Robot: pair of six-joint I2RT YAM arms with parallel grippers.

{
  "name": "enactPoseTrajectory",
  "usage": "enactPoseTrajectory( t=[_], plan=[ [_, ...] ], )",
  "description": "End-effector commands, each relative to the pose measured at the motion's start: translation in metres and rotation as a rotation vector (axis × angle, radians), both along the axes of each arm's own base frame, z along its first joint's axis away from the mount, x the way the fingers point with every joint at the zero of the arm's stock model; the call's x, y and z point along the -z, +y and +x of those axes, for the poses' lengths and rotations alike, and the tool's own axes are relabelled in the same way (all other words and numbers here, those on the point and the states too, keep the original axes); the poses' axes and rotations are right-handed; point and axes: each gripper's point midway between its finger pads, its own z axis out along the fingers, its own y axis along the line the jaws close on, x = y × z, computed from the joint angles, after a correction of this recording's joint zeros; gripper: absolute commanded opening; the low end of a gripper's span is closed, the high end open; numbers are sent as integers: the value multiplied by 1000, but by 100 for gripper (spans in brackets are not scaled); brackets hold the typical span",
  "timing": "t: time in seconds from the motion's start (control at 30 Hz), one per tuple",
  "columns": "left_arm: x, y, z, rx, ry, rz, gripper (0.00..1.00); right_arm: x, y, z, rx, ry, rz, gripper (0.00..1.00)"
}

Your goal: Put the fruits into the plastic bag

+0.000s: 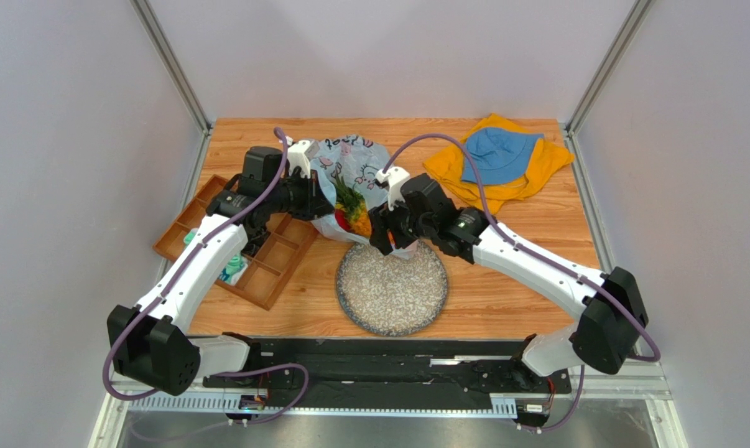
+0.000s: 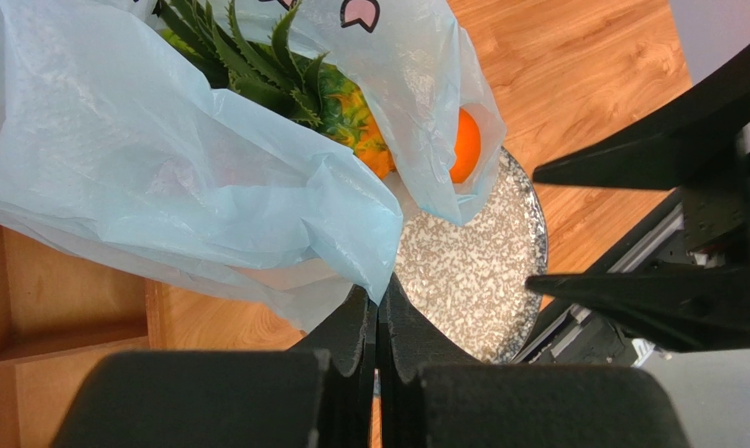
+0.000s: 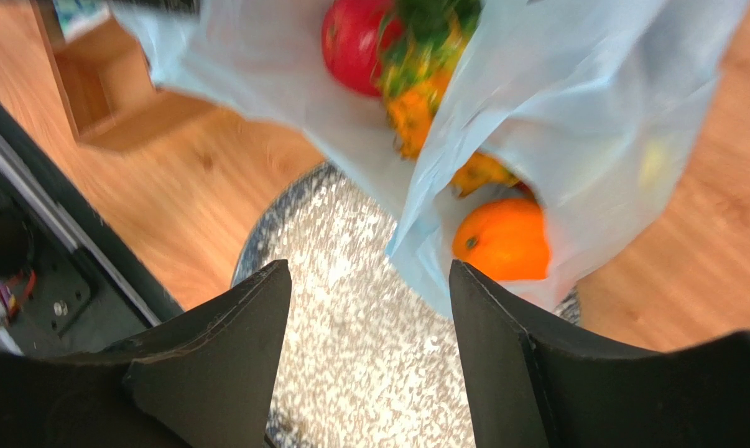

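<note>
Right gripper (image 3: 367, 271) spread wide, two black fingers (image 3: 229, 355) rose from lower edge. Speckled grey plate (image 3: 351, 308) lay beyond gap between them, on wooden table (image 3: 192, 187). Pale blue plastic bag (image 3: 584, 103) filled upper frame, lower edge over plate rim. Inside bag: orange (image 3: 502, 239) nearest, pineapple (image 3: 411, 103) behind, red apple (image 3: 351, 42) at top. Wooden tray (image 3: 108, 103) corner upper left. Slight blur.

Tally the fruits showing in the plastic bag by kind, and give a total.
Pineapple: 1
Orange: 1
Red apple: 1
Total: 3 fruits showing in the plastic bag; its film may hide more.
</note>
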Motion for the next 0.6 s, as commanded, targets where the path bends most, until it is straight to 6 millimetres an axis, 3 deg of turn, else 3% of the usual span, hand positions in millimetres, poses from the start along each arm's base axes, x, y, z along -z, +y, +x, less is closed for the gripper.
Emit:
enactPoseTrajectory(
  t=[0.0, 0.27, 0.43, 0.53, 0.57],
  plan=[
    [-27, 2, 6, -1, -89, -13, 0, 26, 9, -10, -66, 33, -59, 67],
    [-28, 2, 6, -1, -92, -11, 0, 71, 18, 13, -54, 23, -153, 69],
    [-27, 2, 7, 1, -94, -12, 0, 81, 26, 30, -34, -15, -163, 68],
    [-27, 1, 8, 3, -97, -15, 0, 86, 25, 43, 6, -22, -209, 41],
    [-26, 1, 9, 2, -97, -12, 0, 86, 23, 44, 13, -21, -218, 19]
  ],
)
